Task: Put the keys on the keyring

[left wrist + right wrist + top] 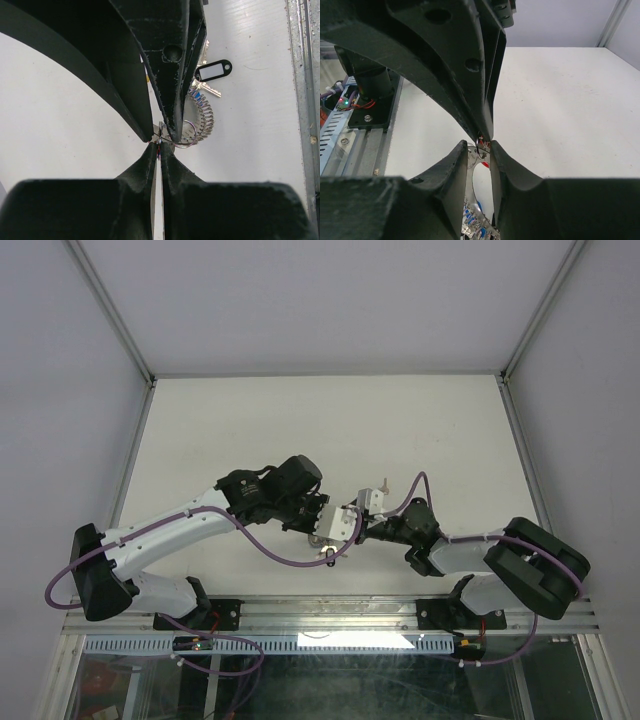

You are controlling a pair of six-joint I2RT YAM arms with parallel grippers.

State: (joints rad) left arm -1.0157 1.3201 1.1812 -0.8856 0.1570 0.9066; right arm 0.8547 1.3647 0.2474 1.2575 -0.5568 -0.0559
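Left gripper (158, 148): jaws pinched shut, tips meeting the right's.
Right gripper (479, 148): jaws narrowly parted; whether they grip cannot be told.
Keyring (204, 117): hangs just beside those tips.
Black-tagged key (214, 71): beyond the ring.
Progress: threading seemingly unfinished.

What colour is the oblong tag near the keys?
The key tag is black with a white insert; clearest in the left wrist view.

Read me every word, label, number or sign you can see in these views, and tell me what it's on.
None: no text can be read in any view.
The black key tag has a white insert that looks blank.
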